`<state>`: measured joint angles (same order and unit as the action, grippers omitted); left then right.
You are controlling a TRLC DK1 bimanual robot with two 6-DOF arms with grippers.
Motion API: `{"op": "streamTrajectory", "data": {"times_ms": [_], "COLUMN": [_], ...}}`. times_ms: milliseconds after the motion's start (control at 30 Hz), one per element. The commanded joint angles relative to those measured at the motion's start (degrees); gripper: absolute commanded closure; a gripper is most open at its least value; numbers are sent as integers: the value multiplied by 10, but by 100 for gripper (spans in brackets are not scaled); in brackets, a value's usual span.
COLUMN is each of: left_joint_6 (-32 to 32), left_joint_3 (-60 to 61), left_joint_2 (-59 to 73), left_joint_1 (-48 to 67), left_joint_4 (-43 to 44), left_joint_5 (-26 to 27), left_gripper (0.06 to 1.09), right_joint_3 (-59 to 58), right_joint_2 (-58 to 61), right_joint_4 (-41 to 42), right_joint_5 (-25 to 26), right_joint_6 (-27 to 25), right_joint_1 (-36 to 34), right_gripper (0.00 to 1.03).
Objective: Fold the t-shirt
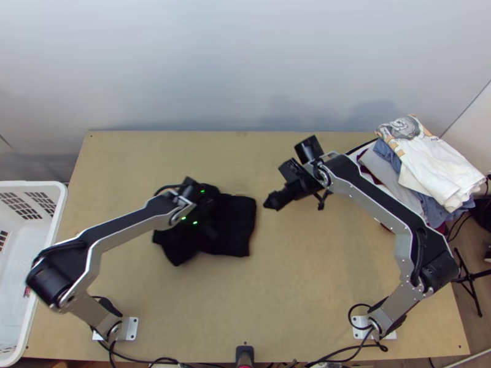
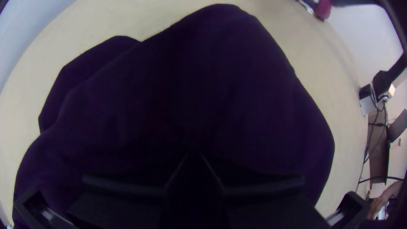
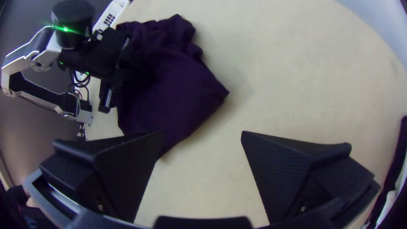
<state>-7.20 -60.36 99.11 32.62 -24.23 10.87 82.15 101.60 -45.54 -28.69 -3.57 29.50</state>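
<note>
My left black gripper [image 2: 193,153] seems, dimly, clenched on the dark cloth t-shirt [image 1: 235,226], part-bunched on the light wooden table [image 1: 307,276]; my right black gripper [image 3: 202,132] gapes empty. Folding looks part-done; neatening remains.

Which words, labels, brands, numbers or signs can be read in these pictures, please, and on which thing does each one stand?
None can be read.
White cloth on the pile of clothes: grey print, too small to read.
Dark t-shirt: no lettering that I can make out.
</note>
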Motion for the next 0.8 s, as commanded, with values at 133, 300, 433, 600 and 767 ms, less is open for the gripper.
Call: {"op": "streamTrajectory", "data": {"times_ms": [133, 300, 433, 600, 767], "left_joint_6": [97, 89, 74, 19, -42], "left_joint_3": [-170, -175, -186, -193, -118], "left_joint_2": [66, 21, -37, -106, -199], "left_joint_1": [45, 46, 11, -60, -123], "left_joint_4": [6, -33, -63, -129, -166], "left_joint_5": [-3, -2, 16, 19, 18], "left_gripper": [57, 10, 10, 10, 10], "right_joint_3": [-106, -122, -119, -111, -89], "right_joint_2": [-37, -35, -18, 1, 33], "right_joint_4": [-18, -6, 8, 48, 67], "right_joint_5": [-6, -20, -30, -33, -46], "right_joint_6": [4, 9, 16, 40, 50], "right_joint_1": [-12, -11, 2, 21, 34], "right_gripper": [6, 5, 5, 4, 4]}}
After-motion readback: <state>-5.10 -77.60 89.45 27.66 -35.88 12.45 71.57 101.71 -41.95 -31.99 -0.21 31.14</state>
